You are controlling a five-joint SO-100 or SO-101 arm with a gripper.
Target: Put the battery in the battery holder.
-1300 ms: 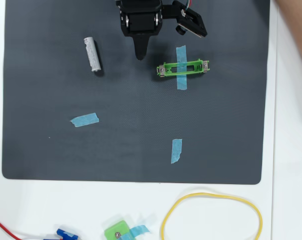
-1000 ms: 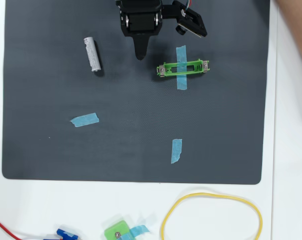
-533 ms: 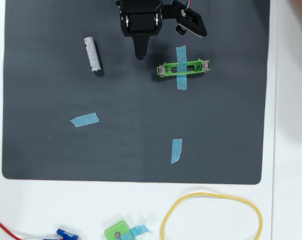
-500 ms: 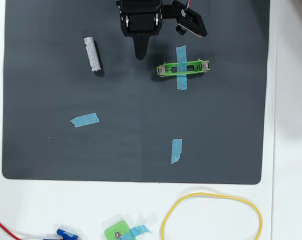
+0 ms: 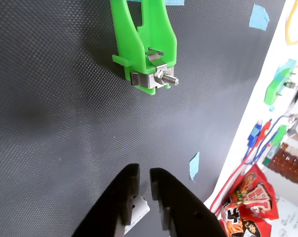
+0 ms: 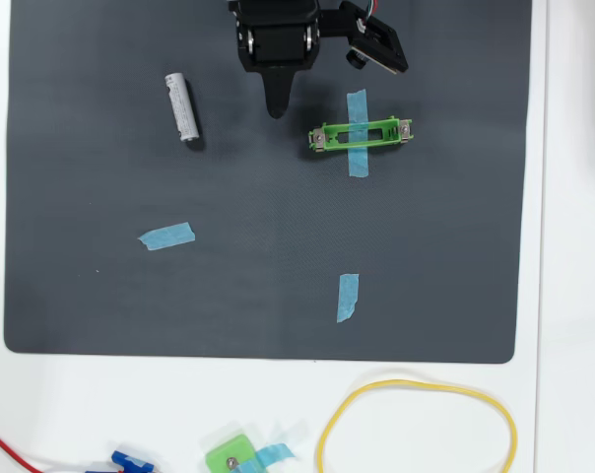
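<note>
White table (image 6: pixel 573 296) underneath it all, and a big dark mat (image 6: pixel 268 286) covering most of it. At the top edge of the overhead view sits the black arm, its hand (image 6: pixel 275 106) pointing down onto the mat with nothing in it; in the wrist view the hand (image 5: pixel 143 178) shows its two black fingers drawn nearly together, a thin slit between them. A yellow band (image 6: pixel 416 424) loops on the bare table below the mat. The battery holder (image 6: pixel 362 134), bright green, lies taped to the mat just right of the hand, empty. The battery (image 6: pixel 181 106) lies loose on the mat left of the hand, well apart from the holder.
</note>
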